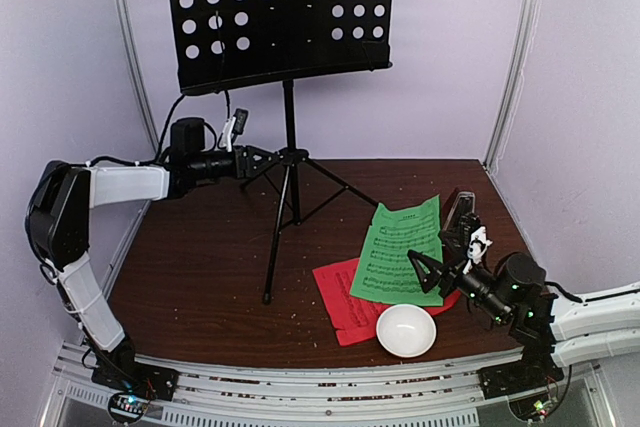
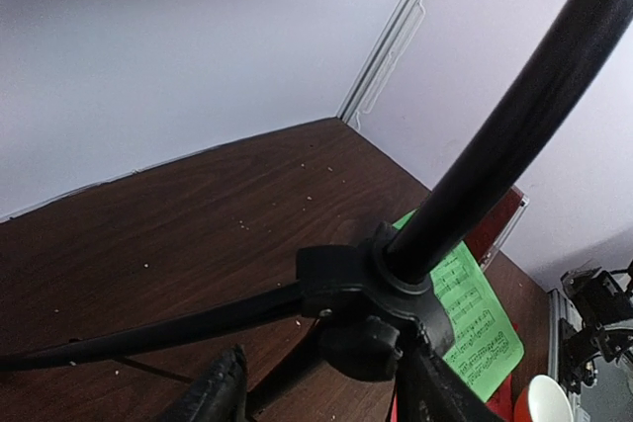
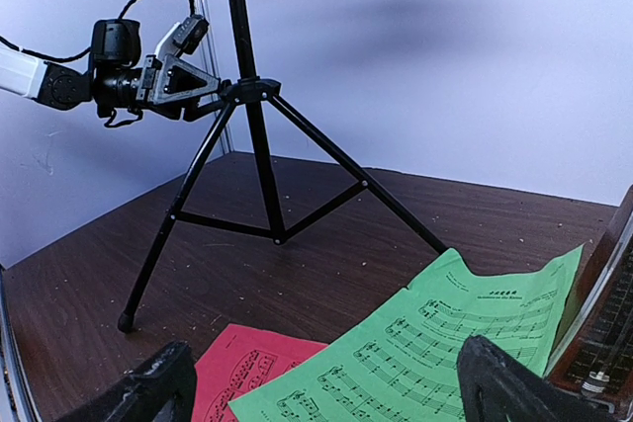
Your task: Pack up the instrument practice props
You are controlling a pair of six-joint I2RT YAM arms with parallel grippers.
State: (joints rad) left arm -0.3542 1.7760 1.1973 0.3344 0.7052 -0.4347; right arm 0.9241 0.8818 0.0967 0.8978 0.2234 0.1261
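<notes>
Has the left gripper [image 1: 266,160] at the leg joint of the music stand [image 1: 290,97], middle of the top view, probably for folding, grip impossible to tell, and hangs the right gripper [image 1: 418,277] wide open over the green sheet [image 1: 400,237], lower right.

Soft even light, faint wall shadows

Nothing here can actually be read. The green sheet [image 3: 445,343] carries printed staves of music notes and a short heading line near its top edge, too small and blurred to make out. The red sheet [image 3: 247,371] beneath it shows printed staves too, equally illegible.
</notes>
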